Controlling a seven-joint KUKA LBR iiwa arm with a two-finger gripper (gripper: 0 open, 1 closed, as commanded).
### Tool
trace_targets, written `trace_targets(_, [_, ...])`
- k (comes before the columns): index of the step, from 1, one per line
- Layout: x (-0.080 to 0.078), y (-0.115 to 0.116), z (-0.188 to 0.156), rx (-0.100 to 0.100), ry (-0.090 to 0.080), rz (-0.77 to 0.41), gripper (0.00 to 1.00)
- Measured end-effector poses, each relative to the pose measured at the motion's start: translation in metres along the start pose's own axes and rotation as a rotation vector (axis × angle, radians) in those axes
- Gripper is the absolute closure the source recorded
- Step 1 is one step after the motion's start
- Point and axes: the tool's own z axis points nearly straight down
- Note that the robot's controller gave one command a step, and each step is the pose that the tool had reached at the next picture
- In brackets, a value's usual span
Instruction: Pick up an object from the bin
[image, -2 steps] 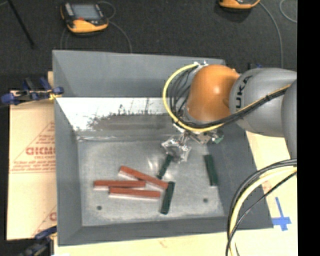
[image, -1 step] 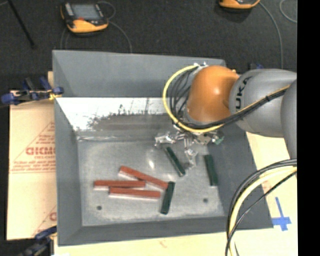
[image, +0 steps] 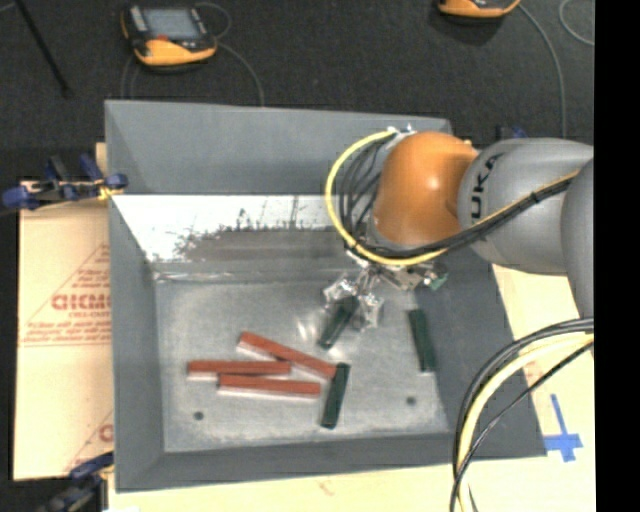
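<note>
Pincer low in the grey bin, at the upper end of a dark green stick; wide or narrow, cannot tell.
Bin holds six sticks: that one mid-floor, a second green stick right, a third green stick toward the near wall, three red sticks left.

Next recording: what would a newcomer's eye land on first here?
The orange wrist cover of the arm looms over the back right of the bin. Just beneath it, the gripper sits over a dark green bar near the middle of the floor. Three red-brown bars lie clustered to the front left, with two more green bars nearby.
</note>
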Motion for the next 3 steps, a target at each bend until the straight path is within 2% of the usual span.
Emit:
trace_targets(1, [0.0,0.0,0.0,0.0,0.0,0.0,1.0])
trace_targets(2, [0.008,0.004,-0.032,-0.007,0.006,-0.008,1.0])
trace_targets(3, [-0.004,0.005,-0.146,-0.002,0.003,0.031,1.0])
